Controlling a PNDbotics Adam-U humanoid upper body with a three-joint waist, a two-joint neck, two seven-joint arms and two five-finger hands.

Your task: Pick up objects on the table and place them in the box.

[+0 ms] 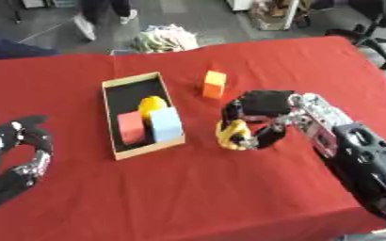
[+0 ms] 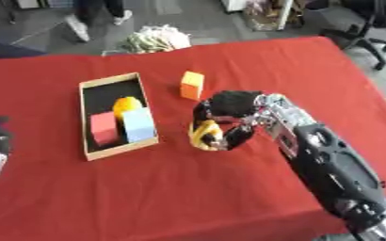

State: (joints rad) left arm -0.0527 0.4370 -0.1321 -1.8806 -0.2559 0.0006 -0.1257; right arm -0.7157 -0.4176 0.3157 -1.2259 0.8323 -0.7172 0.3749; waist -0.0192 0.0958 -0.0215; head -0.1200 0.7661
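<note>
The right hand [image 1: 258, 117] curls its fingers around a yellow piece [image 1: 232, 134] just right of the box [image 1: 111, 120]. The left hand [image 1: 15, 157] hangs open above the table, holding nothing, well left of the box.

1. The desk [image 1: 229, 197] has a plain red cloth.
2. The box [image 1: 108, 113] is tan outside, black inside.
3. Inside lie a red block [image 1: 130, 127], a light blue block [image 1: 166, 123] and a yellow piece [image 1: 151, 104].
4. An orange block [image 1: 214, 84] stands outside.
5. The right robot hand [image 1: 258, 117] is black and silver, around a yellow thing [image 1: 232, 132].
</note>
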